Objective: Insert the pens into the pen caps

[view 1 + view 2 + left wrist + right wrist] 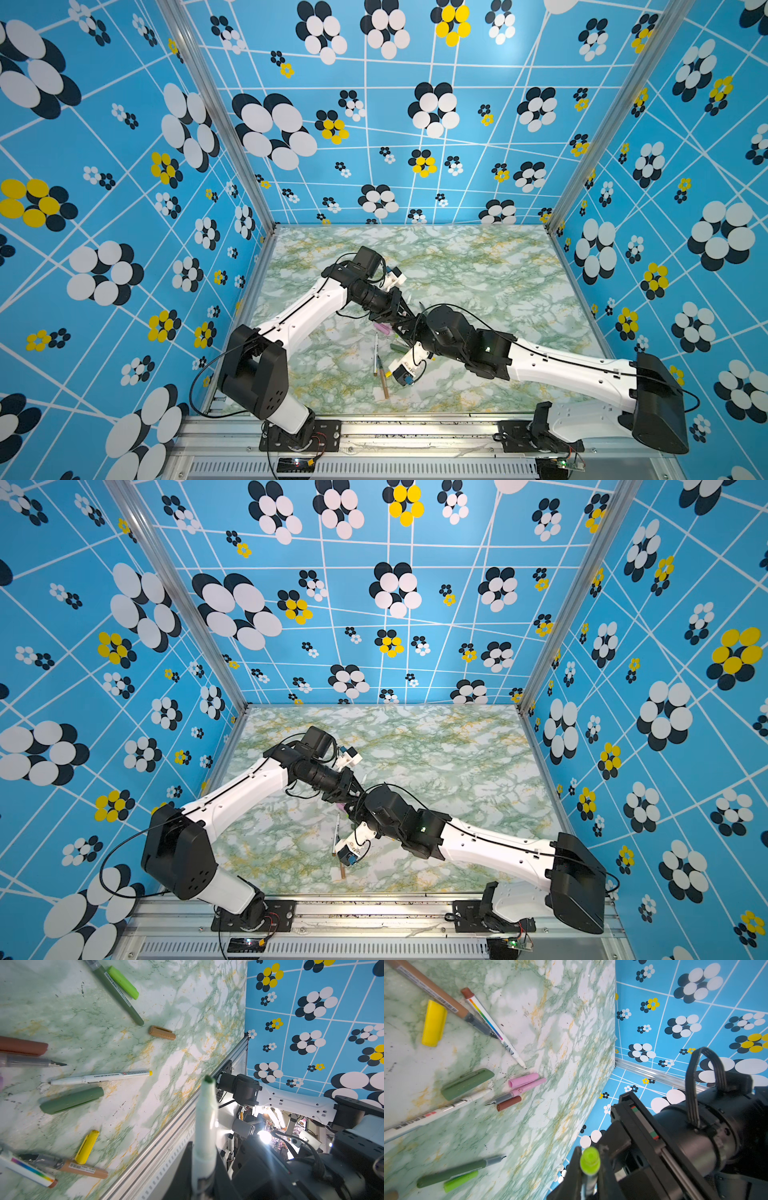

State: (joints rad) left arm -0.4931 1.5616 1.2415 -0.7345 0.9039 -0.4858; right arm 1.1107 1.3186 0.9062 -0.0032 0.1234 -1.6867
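Between the fingers of the left gripper: clenched on a white pen, dark green felt tip outermost, long axis running straight out of the jaws, raised off the worktop. Between the fingers of the right gripper: likewise clenched, on a slim lime-ended pen, lime end outermost, rest of the barrel hidden.

Lying flat and loose on the worktop:

- Printed in white with a barcode, too small to read: dark green pen. Parallel and just beside: light green cap.
- Marked with black characters and one red block, not legible: yellow-ended white pen. Alongside, roughly parallel: dark green cap.
- Fitted with a barcode label and lettering, unreadable: tan pen, nib touching the rainbow-striped pen. Just beside: yellow cap.
- Stamped with a small flower mark: pink pen, lying between pink cap and brown cap, parallel to both.
- Set apart from the rest: tan cap.
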